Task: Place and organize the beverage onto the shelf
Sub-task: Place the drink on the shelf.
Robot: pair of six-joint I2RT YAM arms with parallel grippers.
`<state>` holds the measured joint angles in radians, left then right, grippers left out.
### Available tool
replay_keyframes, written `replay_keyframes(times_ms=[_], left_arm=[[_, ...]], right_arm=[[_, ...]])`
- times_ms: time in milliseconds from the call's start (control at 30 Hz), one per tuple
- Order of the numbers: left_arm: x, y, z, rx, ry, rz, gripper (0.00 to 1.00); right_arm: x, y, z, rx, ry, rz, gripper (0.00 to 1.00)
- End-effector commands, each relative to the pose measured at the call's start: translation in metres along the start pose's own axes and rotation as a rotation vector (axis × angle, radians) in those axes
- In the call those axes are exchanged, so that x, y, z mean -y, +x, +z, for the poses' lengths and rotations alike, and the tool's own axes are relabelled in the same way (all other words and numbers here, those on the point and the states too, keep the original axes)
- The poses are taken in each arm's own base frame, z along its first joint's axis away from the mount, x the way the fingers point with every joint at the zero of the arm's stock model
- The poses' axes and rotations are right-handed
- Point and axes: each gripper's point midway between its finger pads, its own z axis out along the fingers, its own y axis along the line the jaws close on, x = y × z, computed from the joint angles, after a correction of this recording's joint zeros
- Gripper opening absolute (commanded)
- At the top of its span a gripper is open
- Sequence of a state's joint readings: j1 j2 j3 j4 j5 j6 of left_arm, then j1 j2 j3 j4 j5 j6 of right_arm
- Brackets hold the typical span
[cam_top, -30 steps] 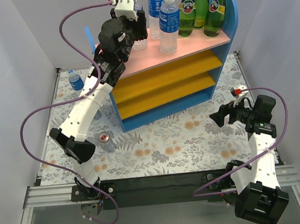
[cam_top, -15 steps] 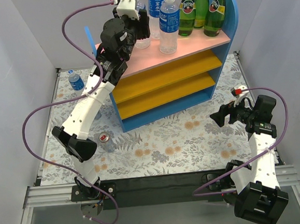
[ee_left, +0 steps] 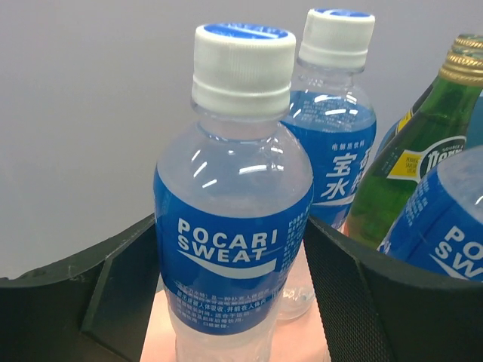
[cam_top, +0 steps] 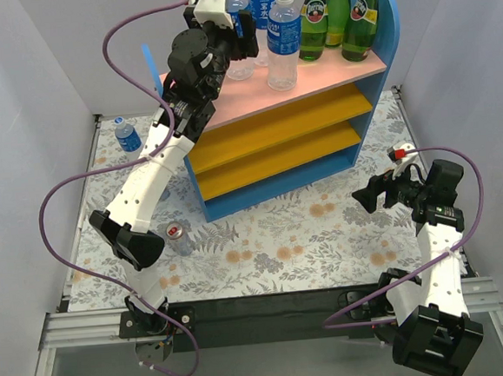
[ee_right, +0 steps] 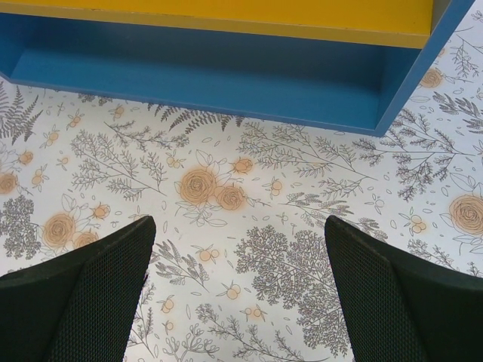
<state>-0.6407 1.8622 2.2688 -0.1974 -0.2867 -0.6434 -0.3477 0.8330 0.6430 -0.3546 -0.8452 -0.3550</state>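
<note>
At the far left, one blue-labelled plastic bottle [cam_top: 127,135] stands on the tabletop [cam_top: 308,236] beside the left arm, and a silver-red can [cam_top: 177,236] stands nearer the arm bases. Neither is on the shelf [cam_top: 380,21] yet, and no other can shows in these views. Up on the pink top board [cam_top: 330,73], the left pincer [cam_top: 234,36] is spreading its fingers open around a Pocari Sweat bottle [ee_left: 230,226]. That bottle stands upright, its base seemingly on or just above the board, so this placement looks nearly finished, with the release under way. Just right of it stand two more plastic bottles [cam_top: 262,6] [cam_top: 283,37], then three green glass bottles [cam_top: 312,22] [cam_top: 338,9] [cam_top: 362,18] grouped at the right end of the board. The orange-yellow lower boards [cam_top: 273,125] look bare. At the far right, the right pincer [cam_top: 366,198] hangs spread wide over the tabletop near the shelf's foot, holding nothing. By my judgement roughly two thirds of the drinks in view are placed, and the loose bottle and can are left.
</note>
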Motion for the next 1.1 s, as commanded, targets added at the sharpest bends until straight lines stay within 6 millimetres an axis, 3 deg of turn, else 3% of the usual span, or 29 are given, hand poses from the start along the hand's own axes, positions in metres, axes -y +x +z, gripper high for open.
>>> replay_keyframes(times_ms=[0,267,633,833,1067], left_arm=[[-0.002,-0.042,-0.011,0.088,0.007,-0.016,0.70],[-0.001,-0.050,-0.023,0.079,0.028,-0.019,0.72],[-0.003,-0.029,-0.036,-0.005,0.039,-0.003,0.73],[-0.006,-0.016,-0.031,-0.032,0.017,0.013,0.65],[-0.014,-0.014,-0.027,-0.030,-0.027,0.036,0.52]], right_arm=[[0.001,-0.004,0.001,0.024,-0.014,-0.022,0.98],[0.001,-0.005,0.000,0.026,-0.015,-0.021,0.98],[0.001,-0.005,0.000,0.030,-0.015,-0.021,0.98],[0.002,-0.005,-0.001,0.031,-0.012,-0.019,0.98],[0.001,-0.006,-0.001,0.033,-0.013,-0.019,0.98]])
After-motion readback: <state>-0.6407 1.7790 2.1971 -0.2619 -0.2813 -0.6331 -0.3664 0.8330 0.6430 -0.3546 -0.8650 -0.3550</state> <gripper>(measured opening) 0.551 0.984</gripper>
